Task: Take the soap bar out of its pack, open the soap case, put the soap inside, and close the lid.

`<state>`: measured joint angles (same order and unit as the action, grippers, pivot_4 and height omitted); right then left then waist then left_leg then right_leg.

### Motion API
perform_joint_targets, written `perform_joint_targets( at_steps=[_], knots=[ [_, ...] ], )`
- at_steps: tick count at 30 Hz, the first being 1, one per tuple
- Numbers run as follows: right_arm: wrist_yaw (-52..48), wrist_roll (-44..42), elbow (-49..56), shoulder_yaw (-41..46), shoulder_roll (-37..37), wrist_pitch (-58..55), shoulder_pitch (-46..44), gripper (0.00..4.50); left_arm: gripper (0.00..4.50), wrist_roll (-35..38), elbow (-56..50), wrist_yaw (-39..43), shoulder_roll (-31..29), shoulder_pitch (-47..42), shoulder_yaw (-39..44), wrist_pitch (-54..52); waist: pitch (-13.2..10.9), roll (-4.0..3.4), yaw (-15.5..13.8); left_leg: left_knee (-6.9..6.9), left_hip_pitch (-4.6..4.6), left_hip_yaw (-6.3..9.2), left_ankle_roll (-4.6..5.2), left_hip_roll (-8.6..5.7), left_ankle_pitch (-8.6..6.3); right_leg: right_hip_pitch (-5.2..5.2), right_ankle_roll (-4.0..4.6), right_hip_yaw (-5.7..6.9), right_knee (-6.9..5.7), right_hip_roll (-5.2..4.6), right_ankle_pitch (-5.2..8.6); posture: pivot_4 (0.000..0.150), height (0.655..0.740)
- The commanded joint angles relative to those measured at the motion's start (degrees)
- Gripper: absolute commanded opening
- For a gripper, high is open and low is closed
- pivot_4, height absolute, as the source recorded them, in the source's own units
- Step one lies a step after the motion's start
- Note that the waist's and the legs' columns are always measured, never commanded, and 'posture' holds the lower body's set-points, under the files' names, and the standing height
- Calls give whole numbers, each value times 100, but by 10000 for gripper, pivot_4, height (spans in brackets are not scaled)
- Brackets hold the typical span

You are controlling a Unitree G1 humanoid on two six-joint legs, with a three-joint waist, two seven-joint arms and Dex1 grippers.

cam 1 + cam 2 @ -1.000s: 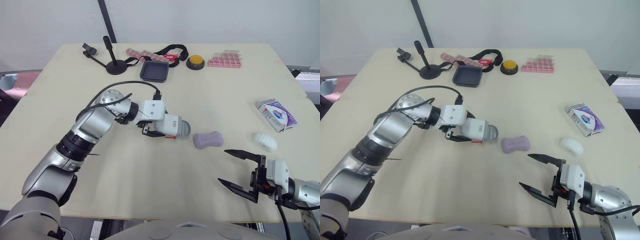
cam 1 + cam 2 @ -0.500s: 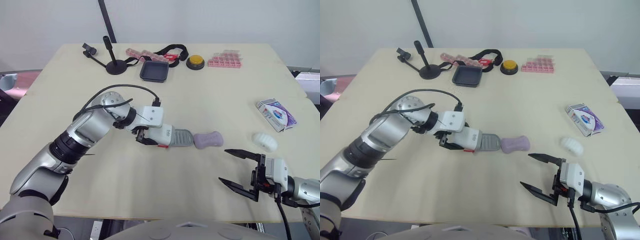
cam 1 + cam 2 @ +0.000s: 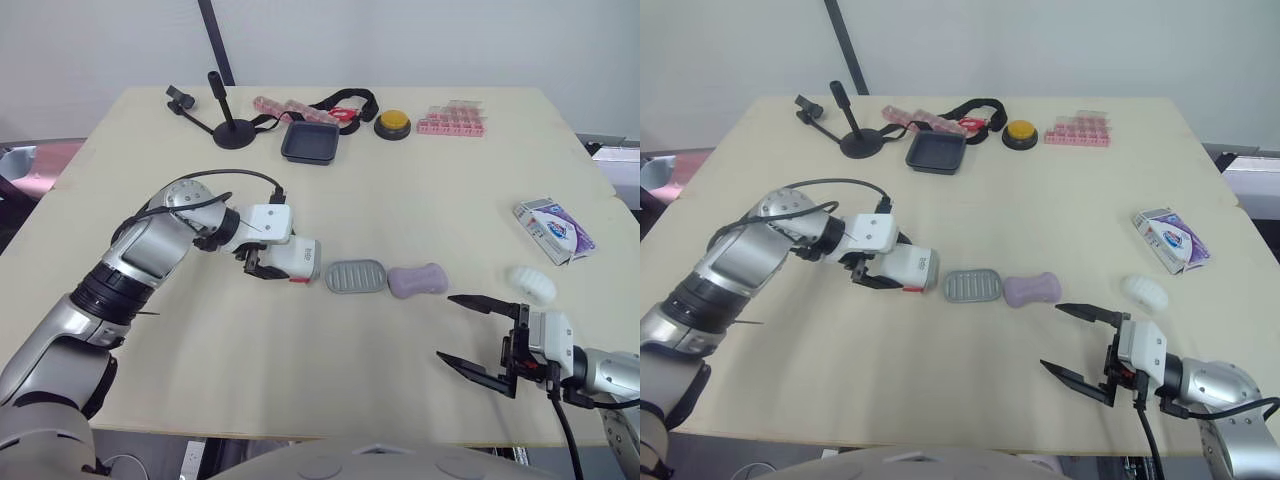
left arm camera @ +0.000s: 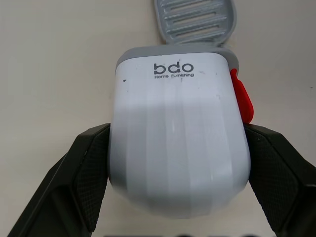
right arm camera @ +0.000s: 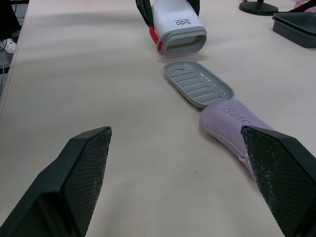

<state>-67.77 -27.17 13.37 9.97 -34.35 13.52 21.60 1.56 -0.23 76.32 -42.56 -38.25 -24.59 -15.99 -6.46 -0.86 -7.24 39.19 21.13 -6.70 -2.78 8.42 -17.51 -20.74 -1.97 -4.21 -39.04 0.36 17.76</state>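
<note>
My left gripper [image 3: 268,263] is shut on the white soap case shell [image 3: 292,258], which lies on its side with a red catch; the black fingers [image 4: 89,173] clamp both its sides. The grey ribbed inner tray [image 3: 356,276] lies flat on the table just outside the shell's mouth, apart from it. The purple soap bar [image 3: 417,280] rests against the tray's right end. The soap pack [image 3: 552,228] lies at the right edge, with a white lump [image 3: 530,284] in front of it. My right gripper [image 3: 480,335] hovers open near the front right, to the right of the soap [image 5: 237,123].
At the back stand a black dish [image 3: 309,142], a yellow button [image 3: 391,123], pink boxes [image 3: 450,119], a black strap [image 3: 345,100] and a small black stand [image 3: 228,125]. The table's front edge runs close under my right gripper.
My left gripper has drawn back to the left with the white shell. The grey tray has slid out of it and stays on the table beside the soap. My right gripper has kept still.
</note>
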Motion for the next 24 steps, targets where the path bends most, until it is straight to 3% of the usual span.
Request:
perform_joint_targets(
  at_steps=[1, 11, 13, 24],
  knots=[
    [-6, -70, 49, 60, -91, 9, -25, 44829, 34767, 159, 97, 148, -52, 97, 244, 413, 0, 0, -11, 0, -4, 0, 0, 0, 0, -1, 0, 0, 0, 0, 0, 1500, 7400],
    [29, -92, 48, 94, -141, -36, 2, 44829, 34767, 107, 547, 140, 103, 151, 230, 847, 0, 0, -20, -2, -3, -2, 0, -1, 0, 2, 0, -2, 0, -3, 0, 1500, 7400],
    [46, -93, 73, 89, -135, -43, 25, 45000, 44922, 106, 606, 173, 116, 150, 235, 911, 0, 0, -24, -3, -3, -3, 0, -1, 0, 2, 0, -2, 1, -3, 0, 1500, 7400],
    [316, -134, 90, 83, 51, -84, 246, 45000, 44922, 579, 878, 291, 246, 83, 657, 1165, -1, 2, -24, -8, 9, -2, 0, -1, 0, 1, 0, 0, 7, -3, 0, 1500, 7400]
  ],
)
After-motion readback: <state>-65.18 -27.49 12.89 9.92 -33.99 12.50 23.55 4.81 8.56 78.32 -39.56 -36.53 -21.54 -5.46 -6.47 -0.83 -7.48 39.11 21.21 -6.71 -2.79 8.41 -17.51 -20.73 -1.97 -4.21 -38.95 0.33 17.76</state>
